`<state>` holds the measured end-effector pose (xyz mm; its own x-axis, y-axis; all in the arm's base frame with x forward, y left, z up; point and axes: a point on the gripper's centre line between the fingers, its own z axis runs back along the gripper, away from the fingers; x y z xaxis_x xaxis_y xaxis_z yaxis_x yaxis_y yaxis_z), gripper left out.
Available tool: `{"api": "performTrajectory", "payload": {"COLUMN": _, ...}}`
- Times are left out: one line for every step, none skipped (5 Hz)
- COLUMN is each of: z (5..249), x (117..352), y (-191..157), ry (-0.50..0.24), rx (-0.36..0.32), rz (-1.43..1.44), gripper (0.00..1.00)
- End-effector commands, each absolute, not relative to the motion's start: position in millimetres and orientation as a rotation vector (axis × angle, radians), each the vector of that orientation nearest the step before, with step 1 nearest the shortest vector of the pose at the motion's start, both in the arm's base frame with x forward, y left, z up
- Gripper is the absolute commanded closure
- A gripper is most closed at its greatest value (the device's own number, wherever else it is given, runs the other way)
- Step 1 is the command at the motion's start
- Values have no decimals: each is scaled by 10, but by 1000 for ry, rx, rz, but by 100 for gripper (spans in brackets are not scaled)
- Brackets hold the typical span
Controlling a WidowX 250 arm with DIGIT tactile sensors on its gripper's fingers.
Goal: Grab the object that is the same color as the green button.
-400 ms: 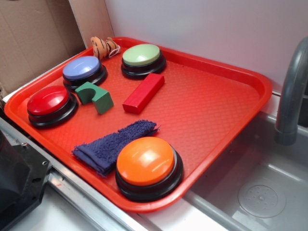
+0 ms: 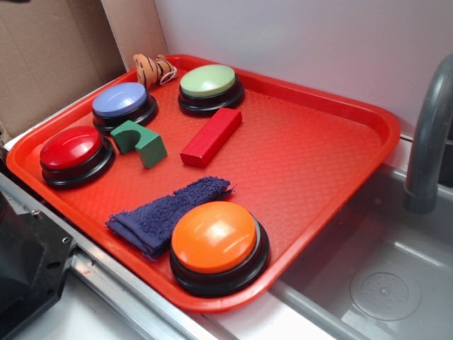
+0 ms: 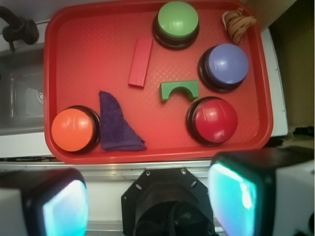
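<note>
High over the red plastic tray's (image 3: 54,73) near rim, black gripper (image 3: 147,201) spread wide, holding nothing. No shift since a moment ago: approach not begun. Small dark green wooden arch block (image 3: 179,90) wedged near the round blue-topped button (image 3: 226,64) and round red-topped button (image 3: 214,118), crowding finger room. Pale green domed button (image 3: 177,19) at far rim.

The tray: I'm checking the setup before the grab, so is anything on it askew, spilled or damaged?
Nothing spilled or broken. The purple cloth lies crumpled, one edge tucked against the orange button. The green arch block lies on its side between the blue button and red button. The end effector hangs open, off the tray.
</note>
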<state>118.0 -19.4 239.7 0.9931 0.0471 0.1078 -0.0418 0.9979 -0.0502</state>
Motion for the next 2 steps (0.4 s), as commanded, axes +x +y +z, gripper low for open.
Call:
{"api": "performTrajectory", "payload": {"z": 2110, "x": 1586, "y": 32, "ry": -166, "rx": -119, "rz": 536, "gripper": 0}}
{"api": "performTrajectory", "payload": {"z": 1854, "x": 1814, "y": 152, "ry": -148, "rx": -118, "rz": 789, "gripper": 0}}
